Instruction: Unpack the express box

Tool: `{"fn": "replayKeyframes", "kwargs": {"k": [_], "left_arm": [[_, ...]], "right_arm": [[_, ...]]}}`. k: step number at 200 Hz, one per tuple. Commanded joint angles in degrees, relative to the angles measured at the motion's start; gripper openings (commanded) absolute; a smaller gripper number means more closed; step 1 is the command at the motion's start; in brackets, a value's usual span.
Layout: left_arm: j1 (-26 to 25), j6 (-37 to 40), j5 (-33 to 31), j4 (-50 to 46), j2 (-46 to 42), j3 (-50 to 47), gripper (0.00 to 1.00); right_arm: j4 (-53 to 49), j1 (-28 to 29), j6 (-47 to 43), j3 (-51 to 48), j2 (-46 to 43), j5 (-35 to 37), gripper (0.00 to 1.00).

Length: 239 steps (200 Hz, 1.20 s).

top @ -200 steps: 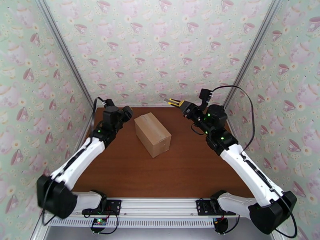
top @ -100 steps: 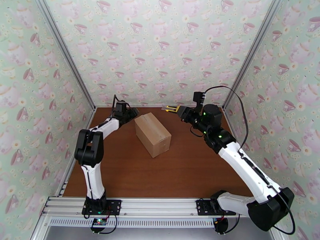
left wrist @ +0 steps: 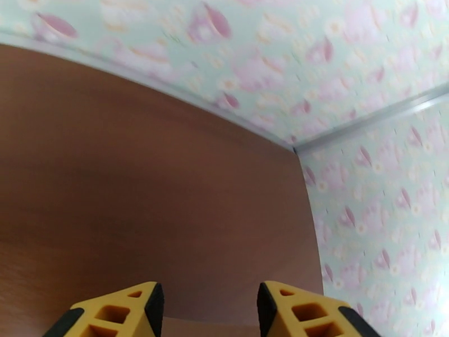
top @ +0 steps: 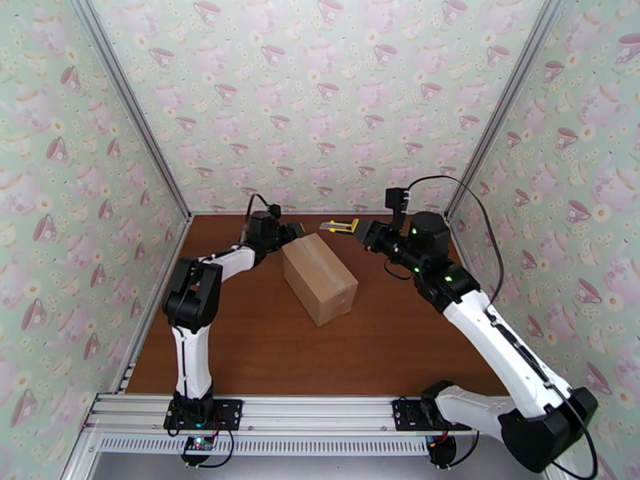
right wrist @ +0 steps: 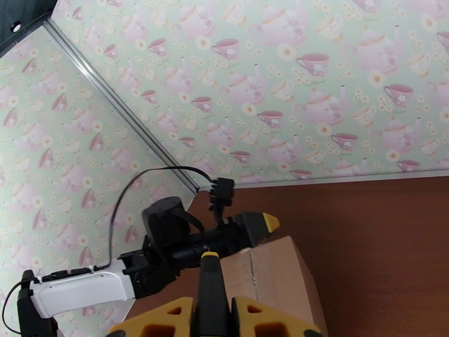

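Box (top: 320, 278) shut near the far edge of the table (top: 384, 346) — left gripper (top: 292, 231) spread at its end, right gripper (top: 362, 230) pinching a knife (top: 339, 226); cutting and emptying remain.

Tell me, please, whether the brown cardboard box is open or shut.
Shut: the brown cardboard box has its top flaps lying flat, none raised.

A robot test booth: teacup-wallpaper panels (top: 320, 90) in aluminium framing (top: 130, 106) enclose a brown tabletop (top: 320, 354).
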Motion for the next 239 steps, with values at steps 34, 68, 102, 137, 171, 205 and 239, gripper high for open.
{"fn": "replayKeyframes", "kwargs": {"k": [34,68,102,137,171,205,239], "left_arm": [[-3.6,-5.0,0.9,8.1,-2.5,-4.0,0.5],[2.0,-4.4,-1.7,5.8,-9.1,-6.9,0.57],[5.4,0.5,-6.3,-5.0,-18.9,-8.7,0.67],[3.4,0.9,-11.0,-16.7,-28.7,-13.7,0.7],[-3.1,-1.2,-16.0,-26.5,-37.8,-19.8,0.79],[-7.4,-5.5,-18.1,-29.5,-43.0,-24.8,0.84],[-9.0,-7.1,-17.7,-28.4,-42.3,-25.4,0.84]], "right_arm": [[-5.9,3.2,-3.0,-2.1,-3.1,2.3,0.0],[-11.2,4.8,-8.3,0.1,-1.5,5.0,0.0],[-14.1,5.4,-13.5,2.7,2.4,4.8,0.0],[-14.2,6.4,-18.2,4.8,6.2,5.7,0.0],[-13.1,6.9,-21.5,6.4,8.7,5.4,0.0],[-11.2,7.4,-24.5,6.4,10.5,6.4,0.0],[-8.8,8.2,-25.6,5.9,12.0,8.2,0.0]]}}
